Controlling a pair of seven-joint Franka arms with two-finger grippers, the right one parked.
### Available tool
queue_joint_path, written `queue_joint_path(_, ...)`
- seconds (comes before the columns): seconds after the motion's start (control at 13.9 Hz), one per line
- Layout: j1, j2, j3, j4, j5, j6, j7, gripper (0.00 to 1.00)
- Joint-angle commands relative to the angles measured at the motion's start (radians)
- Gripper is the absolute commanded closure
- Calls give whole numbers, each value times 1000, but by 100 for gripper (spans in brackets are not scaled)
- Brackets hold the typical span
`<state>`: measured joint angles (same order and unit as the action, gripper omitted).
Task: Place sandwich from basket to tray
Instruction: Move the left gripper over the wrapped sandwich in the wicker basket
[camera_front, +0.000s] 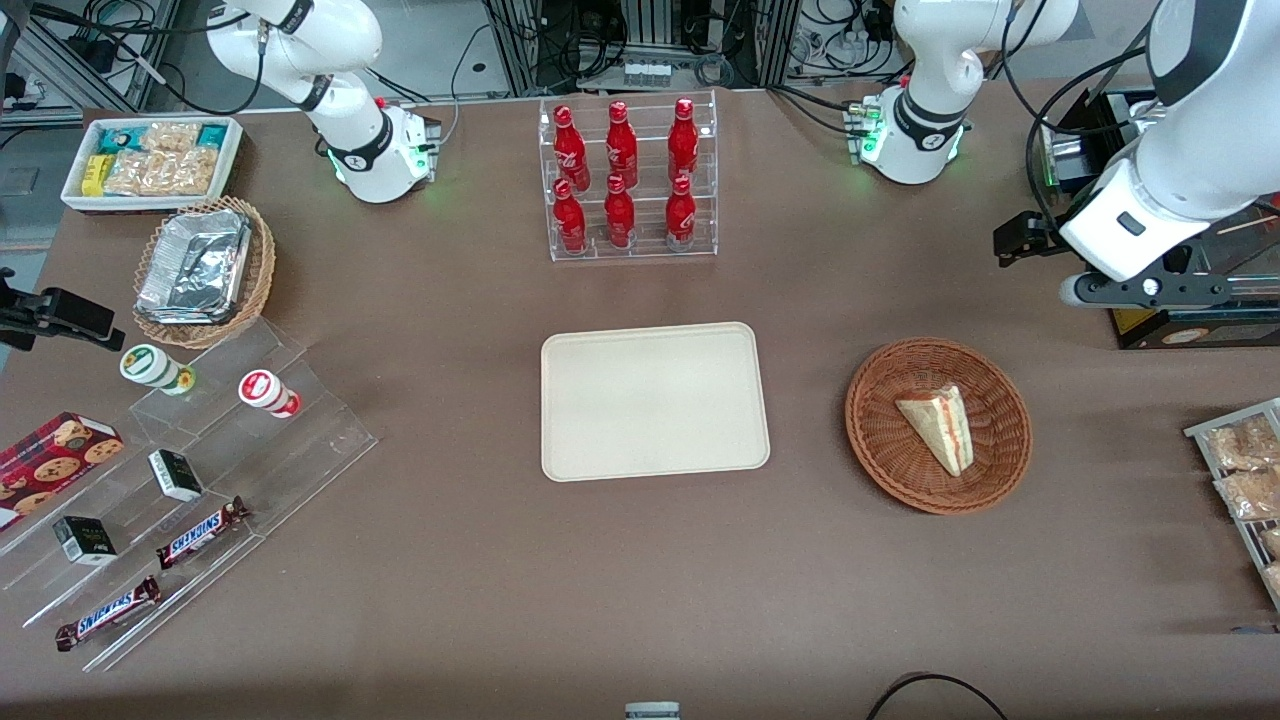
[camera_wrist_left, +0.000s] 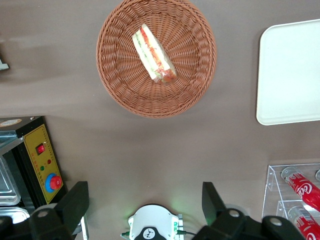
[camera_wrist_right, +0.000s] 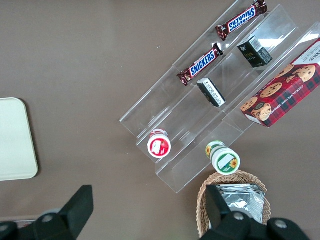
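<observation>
- Since the sandwich (camera_front: 938, 427) lies flat in the basket (camera_front: 938, 426), roughly mid-bowl, the pick starts there; nothing else is in the bowl w/ it.
- Long axis: wedge runs slantwise across the weave, filling edge (red/orange/green) along one long side, in wrist view (camera_wrist_left: 152, 53) facing the tray's side.
- Claw (camera_wrist_left: 145, 207): fingers spread wide, holding nothing, well above the table.
- Key relation: sandwich sits nearer the front camera than the claw & well below it, so I'd judge the reach is forward + down, w/ a wrist turn so the fingers close across the wedge's short width.
- Tray (camera_front: 655, 401) lies bare beside the basket, toward the parked arm's end of the table; a short sideways carry after lift.
</observation>
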<state>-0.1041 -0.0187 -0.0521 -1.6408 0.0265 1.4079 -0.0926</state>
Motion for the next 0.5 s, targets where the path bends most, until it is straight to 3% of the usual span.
queue_joint_path(0.0,-16,-11,20,6,-16,-30,13,0)
queue_joint_path(0.43,-12,91,18,-11,-17,37,2,0)
